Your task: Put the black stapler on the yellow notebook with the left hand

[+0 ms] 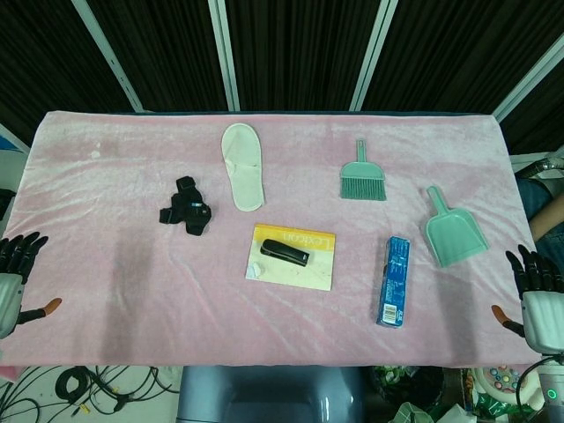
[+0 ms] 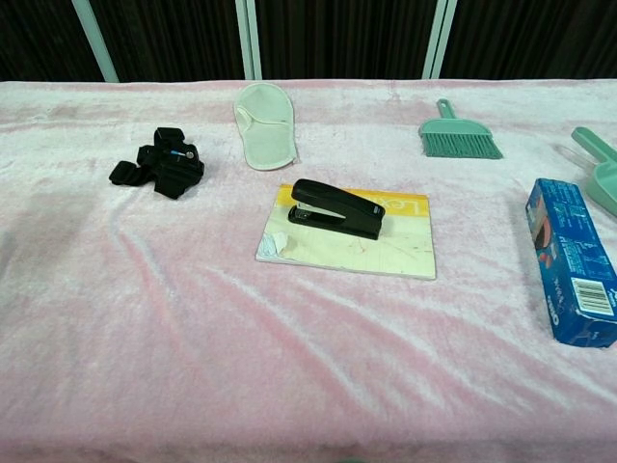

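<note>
The left hand (image 1: pixel 11 280) and right hand (image 1: pixel 539 298) hang with fingers spread and hold nothing, off opposite table ends. The black stapler (image 1: pixel 285 254) lies on the yellow notebook (image 1: pixel 293 257), upon pink velvety cloth (image 1: pixel 115 203) before dark curtains (image 1: pixel 300 53).

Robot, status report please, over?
Left robot hand and right robot hand open, empty. Black stapler resting on yellow notebook. Nothing in the way.

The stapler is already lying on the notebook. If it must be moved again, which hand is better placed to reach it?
Right, slightly. The black stapler lies on the yellow notebook. Both the left hand and right hand are open at the table's near corners, far away.
</note>
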`<state>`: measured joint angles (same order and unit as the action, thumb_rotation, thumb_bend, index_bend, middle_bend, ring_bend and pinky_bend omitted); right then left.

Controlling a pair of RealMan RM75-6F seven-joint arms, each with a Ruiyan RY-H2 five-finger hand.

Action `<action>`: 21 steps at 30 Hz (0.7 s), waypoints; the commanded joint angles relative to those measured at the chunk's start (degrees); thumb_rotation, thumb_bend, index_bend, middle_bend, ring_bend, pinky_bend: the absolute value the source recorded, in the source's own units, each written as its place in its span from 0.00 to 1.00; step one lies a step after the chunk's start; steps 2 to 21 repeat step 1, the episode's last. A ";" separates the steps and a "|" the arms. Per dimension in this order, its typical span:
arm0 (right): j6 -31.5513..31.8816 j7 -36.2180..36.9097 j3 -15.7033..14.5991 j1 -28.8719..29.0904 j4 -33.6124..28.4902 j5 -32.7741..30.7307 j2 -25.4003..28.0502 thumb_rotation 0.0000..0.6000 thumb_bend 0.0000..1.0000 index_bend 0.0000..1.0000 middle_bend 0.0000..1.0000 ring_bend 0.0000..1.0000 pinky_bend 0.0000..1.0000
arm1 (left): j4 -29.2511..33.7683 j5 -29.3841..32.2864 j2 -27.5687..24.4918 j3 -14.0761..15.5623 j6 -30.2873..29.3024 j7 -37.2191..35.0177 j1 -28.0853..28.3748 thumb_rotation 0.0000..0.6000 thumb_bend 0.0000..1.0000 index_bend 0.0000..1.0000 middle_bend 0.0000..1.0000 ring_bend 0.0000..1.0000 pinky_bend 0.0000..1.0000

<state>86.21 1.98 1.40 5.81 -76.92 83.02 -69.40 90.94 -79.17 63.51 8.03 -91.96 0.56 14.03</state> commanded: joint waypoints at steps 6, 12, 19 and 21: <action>0.83 0.35 0.12 -0.26 -0.47 0.63 0.05 1.00 0.11 0.02 0.00 0.00 0.07 | -0.32 0.05 0.34 -0.88 0.12 0.44 -0.20 1.00 0.04 0.10 0.05 0.00 0.00; 0.83 0.35 0.12 -0.26 -0.47 0.63 0.05 1.00 0.11 0.02 0.00 0.00 0.07 | -0.32 0.05 0.34 -0.88 0.12 0.44 -0.20 1.00 0.04 0.10 0.05 0.00 0.00; 0.83 0.35 0.12 -0.26 -0.47 0.63 0.05 1.00 0.11 0.02 0.00 0.00 0.07 | -0.32 0.05 0.34 -0.88 0.12 0.44 -0.20 1.00 0.04 0.10 0.05 0.00 0.00; 0.83 0.35 0.12 -0.26 -0.47 0.63 0.05 1.00 0.11 0.02 0.00 0.00 0.07 | -0.32 0.05 0.34 -0.88 0.12 0.44 -0.20 1.00 0.04 0.10 0.05 0.00 0.00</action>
